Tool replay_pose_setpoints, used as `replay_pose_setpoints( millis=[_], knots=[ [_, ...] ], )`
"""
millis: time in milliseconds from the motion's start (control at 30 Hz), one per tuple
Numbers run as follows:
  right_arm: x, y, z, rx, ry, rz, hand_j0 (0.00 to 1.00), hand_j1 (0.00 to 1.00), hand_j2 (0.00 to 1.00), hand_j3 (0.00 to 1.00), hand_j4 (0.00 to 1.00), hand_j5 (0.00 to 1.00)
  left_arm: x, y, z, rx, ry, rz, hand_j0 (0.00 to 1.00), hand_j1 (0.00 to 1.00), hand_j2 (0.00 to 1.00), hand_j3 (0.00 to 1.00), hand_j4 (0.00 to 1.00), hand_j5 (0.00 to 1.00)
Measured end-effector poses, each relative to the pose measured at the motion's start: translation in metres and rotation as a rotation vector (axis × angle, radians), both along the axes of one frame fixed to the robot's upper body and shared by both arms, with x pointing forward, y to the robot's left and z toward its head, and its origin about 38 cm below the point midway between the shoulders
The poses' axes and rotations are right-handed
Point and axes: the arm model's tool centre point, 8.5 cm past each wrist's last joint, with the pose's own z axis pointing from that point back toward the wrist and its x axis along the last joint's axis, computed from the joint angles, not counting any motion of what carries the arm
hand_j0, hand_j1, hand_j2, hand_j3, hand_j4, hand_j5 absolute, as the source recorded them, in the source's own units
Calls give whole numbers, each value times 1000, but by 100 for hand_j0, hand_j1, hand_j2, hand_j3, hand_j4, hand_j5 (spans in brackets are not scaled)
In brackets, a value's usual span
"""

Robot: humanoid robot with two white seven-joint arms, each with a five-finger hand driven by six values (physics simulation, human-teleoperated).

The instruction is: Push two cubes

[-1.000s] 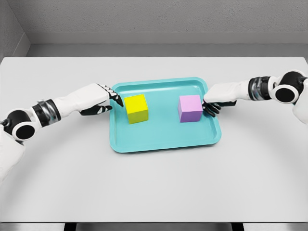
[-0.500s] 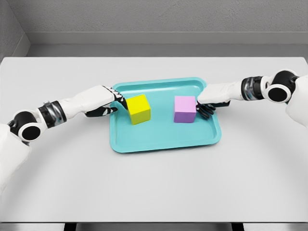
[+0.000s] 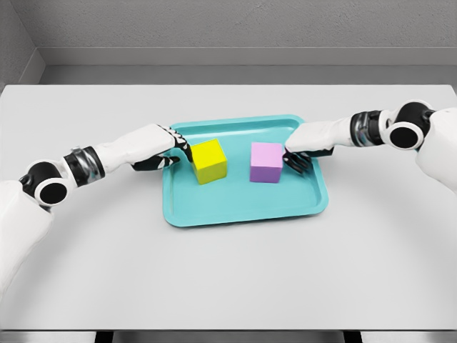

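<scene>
Both cubes slid closer together on tray [image 3: 243, 211]. Left hand [image 3: 166, 148] pushed yellow cube [image 3: 209, 161], right hand [image 3: 303, 148] pushed purple cube [image 3: 266, 162]. Fingers flat, gripping nothing. Gap remained.

Left hand [image 3: 166, 148] covers part of the teal tray's [image 3: 243, 211] left rim, and its dark fingertips [image 3: 187, 153] sit so tight against the yellow cube [image 3: 209, 161] that actual contact can't be made out — too small. Same w/ the right hand [image 3: 305, 144]: it hides the tray's upper-right rim, and fingers bunch at the purple cube's [image 3: 267, 162] right face, so that face is mostly hidden. Finger curl on either hand isn't readable at this res. Both arms run off the pic's side edges past the shoulders — torso cut off. Table's [image 3: 228, 279] front legs are barely visible, clipped by the bottom edge.
</scene>
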Motion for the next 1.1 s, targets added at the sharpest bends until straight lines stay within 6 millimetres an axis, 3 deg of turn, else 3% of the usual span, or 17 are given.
replay_pose_setpoints(
  millis=[433,767,933,1100],
  knots=[
    [2,11,1,2,0,17,14,14,14,14,14,14,5,11,-1,32,4,19,54,54,54,54,54,54],
    [1,-11,7,-3,0,-15,15,15,15,15,15,15,14,16,-9,31,37,49,54,54,54,54,54,54],
    [-15,-21,21,-31,-43,32,15,15,15,15,15,15,17,12,-7,27,35,46,54,54,54,54,54,54],
    [-40,-14,35,-36,-78,122,15,15,15,15,15,15,16,5,-10,25,44,35,54,54,54,54,54,54]
  ],
)
